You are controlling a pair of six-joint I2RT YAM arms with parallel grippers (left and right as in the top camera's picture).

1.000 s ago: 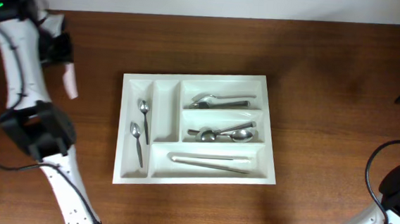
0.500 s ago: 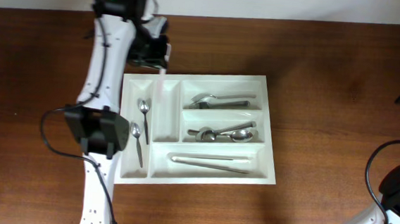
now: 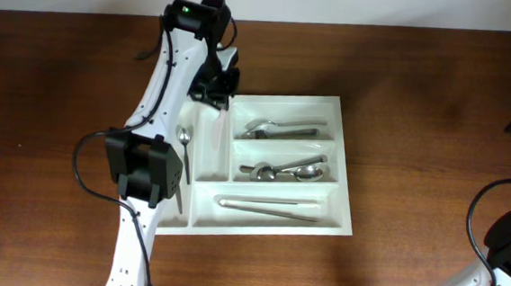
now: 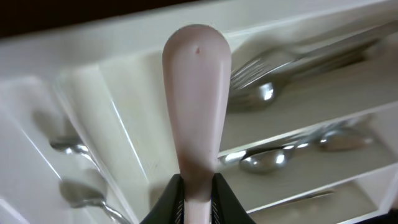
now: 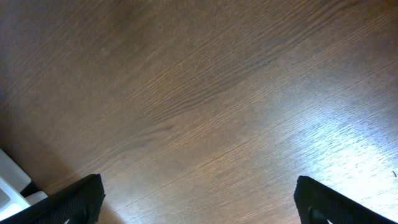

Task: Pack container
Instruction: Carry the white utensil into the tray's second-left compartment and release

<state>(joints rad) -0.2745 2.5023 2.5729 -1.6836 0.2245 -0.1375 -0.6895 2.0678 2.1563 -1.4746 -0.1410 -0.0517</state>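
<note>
Five compartments make up the white container [image 3: 345,167], which sits near the middle of the wooden table [image 3: 441,75], and only the second narrow slot [image 3: 208,144] looks bare. The left gripper [image 4: 199,200] hangs over the tray's far left corner with its fingers pinched tight on a pale pink utensil [image 4: 196,93], rounded end pointing out ahead. From where I stand, I'd say the thing to do is line the piece up lengthways with that slot, bring it low between the walls, and only then let go. That way it shouldn't bounce onto the teaspoons [image 3: 184,138] next door or catch the divider. The right gripper [image 5: 200,202] looks down on bare wood, fingers spread wide with nothing between them. Dark brown grain runs across the tabletop with a bit of glare, and a pale strip [image 3: 337,4] lies beyond its far edge.
</note>
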